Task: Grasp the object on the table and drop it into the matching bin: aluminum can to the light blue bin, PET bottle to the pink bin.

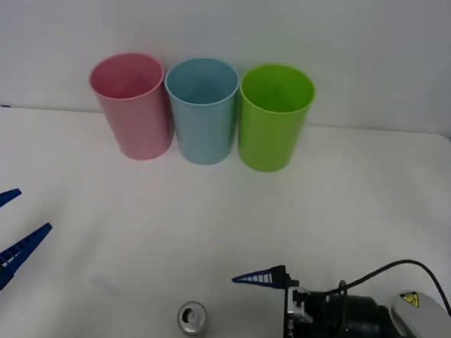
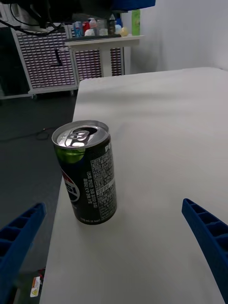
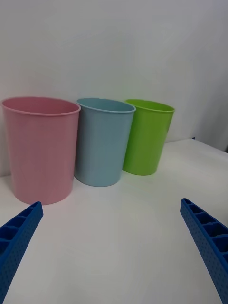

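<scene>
One aluminum can (image 1: pixel 193 319) stands before three bins on the table (image 1: pixel 377 201).

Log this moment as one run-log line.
phase: approach | right gripper: open, beside aluminum can, not touching | can: upright on table near front edge | left gripper: open, idle | target: light blue bin
</scene>
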You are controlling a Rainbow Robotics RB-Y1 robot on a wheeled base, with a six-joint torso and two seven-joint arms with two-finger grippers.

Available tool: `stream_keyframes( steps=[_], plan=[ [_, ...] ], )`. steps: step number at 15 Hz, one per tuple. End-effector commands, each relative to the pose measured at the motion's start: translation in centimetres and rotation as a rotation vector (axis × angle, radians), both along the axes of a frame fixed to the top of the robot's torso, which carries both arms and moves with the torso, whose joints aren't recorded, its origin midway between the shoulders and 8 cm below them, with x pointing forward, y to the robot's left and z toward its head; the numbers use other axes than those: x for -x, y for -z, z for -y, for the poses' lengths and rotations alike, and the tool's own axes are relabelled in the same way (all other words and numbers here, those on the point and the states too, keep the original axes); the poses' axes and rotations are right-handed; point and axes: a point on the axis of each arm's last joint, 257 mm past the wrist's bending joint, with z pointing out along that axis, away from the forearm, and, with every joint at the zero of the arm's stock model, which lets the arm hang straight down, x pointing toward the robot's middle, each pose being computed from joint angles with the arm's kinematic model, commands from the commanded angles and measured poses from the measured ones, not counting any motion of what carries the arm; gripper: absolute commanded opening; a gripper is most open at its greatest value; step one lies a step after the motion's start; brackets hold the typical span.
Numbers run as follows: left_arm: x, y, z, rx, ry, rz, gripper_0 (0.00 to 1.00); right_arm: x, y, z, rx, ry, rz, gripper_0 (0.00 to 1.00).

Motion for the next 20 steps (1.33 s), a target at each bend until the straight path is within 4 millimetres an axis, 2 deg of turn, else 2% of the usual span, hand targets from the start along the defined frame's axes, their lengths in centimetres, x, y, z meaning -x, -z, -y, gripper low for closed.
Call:
stream_keyframes(
  steps=[1,6,15,20],
  plan=[
    [0.0,0.0,0.0,0.000,0.000,0.000,1.00,0.7,0.3,-0.9,-0.002,-0.016,-0.001,1.00],
    [0.0,0.0,0.0,0.000,0.000,0.000,1.00,1.5,0.7,-2.4,-0.011,-0.026,0.004,1.00],
    [0.0,0.0,0.0,0.000,0.000,0.000,1.00,1.5,1.2,-6.2,-0.028,0.014,0.032,1.00],
    [0.0,0.0,0.0,0.000,0.000,0.000,1.00,1.3,1.7,-7.7,-0.016,0.040,0.045,1.00]
  ],
)
